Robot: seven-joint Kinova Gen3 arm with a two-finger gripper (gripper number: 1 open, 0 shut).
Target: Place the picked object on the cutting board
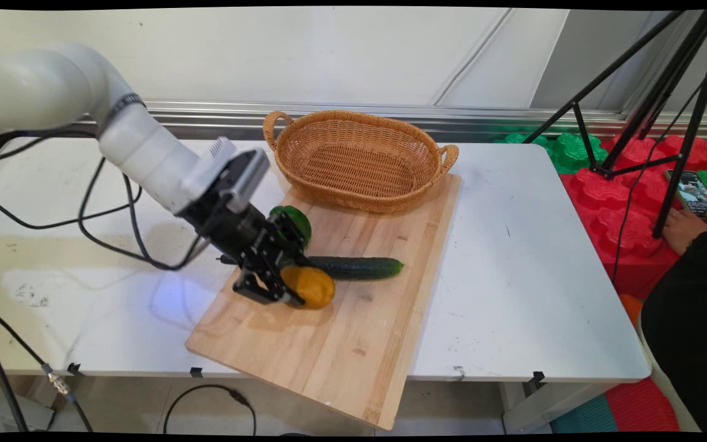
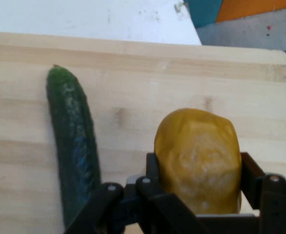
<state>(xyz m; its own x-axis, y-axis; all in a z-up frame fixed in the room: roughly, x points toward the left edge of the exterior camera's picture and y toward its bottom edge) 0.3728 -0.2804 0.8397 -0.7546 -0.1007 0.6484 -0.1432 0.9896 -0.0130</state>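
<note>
My black gripper [image 1: 295, 290] is shut on a yellow-orange potato-like vegetable [image 1: 309, 286], low over the wooden cutting board [image 1: 341, 331]. In the hand view the yellow vegetable [image 2: 198, 158] sits squeezed between the two fingers [image 2: 152, 168], touching or just above the board [image 2: 157, 78]. A dark green cucumber [image 1: 359, 267] lies on the board right beside it; in the hand view the cucumber [image 2: 72, 141] lies to the left. A round green vegetable [image 1: 295, 220] shows behind the gripper, partly hidden by it.
An empty wicker basket [image 1: 359, 159] stands at the board's far end. Black cables [image 1: 102, 227] hang over the left of the white table [image 1: 525, 276]. A tripod [image 1: 666, 92], red and green foam blocks [image 1: 623, 209] and a person with a phone [image 1: 694, 193] are at the right.
</note>
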